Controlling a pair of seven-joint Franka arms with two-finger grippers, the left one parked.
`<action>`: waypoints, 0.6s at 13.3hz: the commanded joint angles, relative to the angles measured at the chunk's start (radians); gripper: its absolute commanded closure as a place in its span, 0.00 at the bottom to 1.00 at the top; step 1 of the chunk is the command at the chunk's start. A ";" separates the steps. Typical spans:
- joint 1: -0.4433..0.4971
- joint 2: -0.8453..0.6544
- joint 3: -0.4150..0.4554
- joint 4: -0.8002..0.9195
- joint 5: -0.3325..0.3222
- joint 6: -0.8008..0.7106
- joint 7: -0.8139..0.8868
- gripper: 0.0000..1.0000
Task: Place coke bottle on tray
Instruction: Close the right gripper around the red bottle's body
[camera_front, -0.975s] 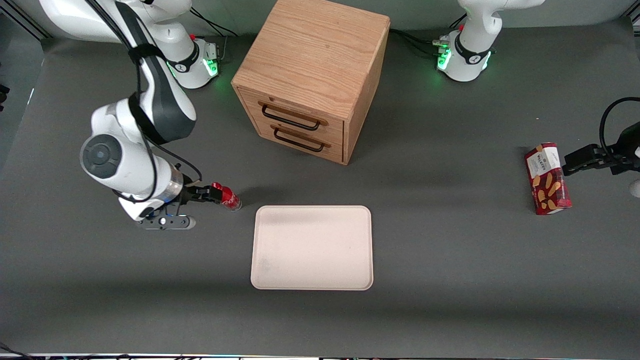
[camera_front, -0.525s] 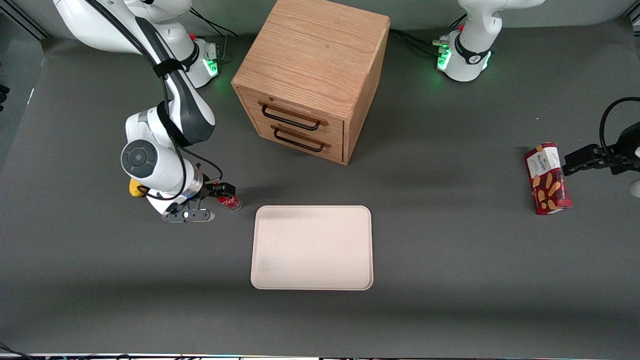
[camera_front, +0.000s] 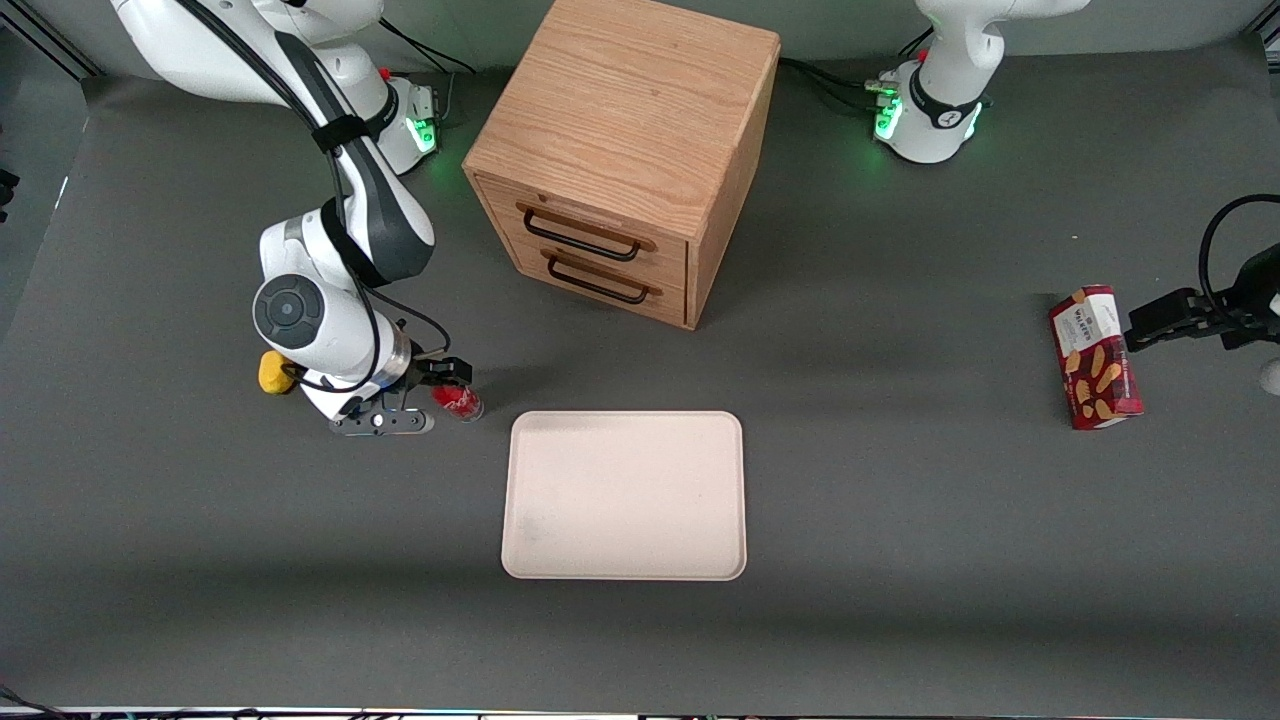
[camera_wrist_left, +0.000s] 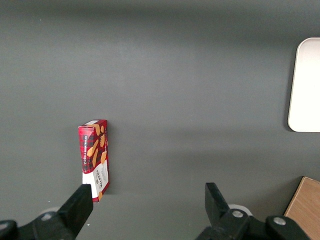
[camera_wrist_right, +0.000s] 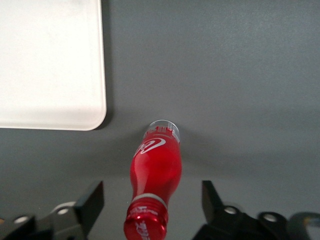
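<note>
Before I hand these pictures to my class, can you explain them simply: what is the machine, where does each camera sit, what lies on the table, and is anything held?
It is a robot arm with a two-finger gripper. One camera faces the table; two sit on the arms' wrists. On the table lie a tray, a wooden drawer cabinet, a snack box and a small yellow object. The gripper, open, straddles the coke bottle. The bottle stands on the table beside the tray. Nothing is gripped yet.

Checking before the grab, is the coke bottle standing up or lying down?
Standing: the coke bottle rests on its clear base on the mat beside the tray, cap up between the open gripper.
</note>
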 joint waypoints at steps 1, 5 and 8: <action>0.003 -0.035 0.010 -0.034 -0.017 0.019 0.023 0.56; 0.003 -0.033 0.012 -0.034 -0.017 0.019 0.022 0.96; 0.003 -0.032 0.013 -0.034 -0.017 0.019 0.020 1.00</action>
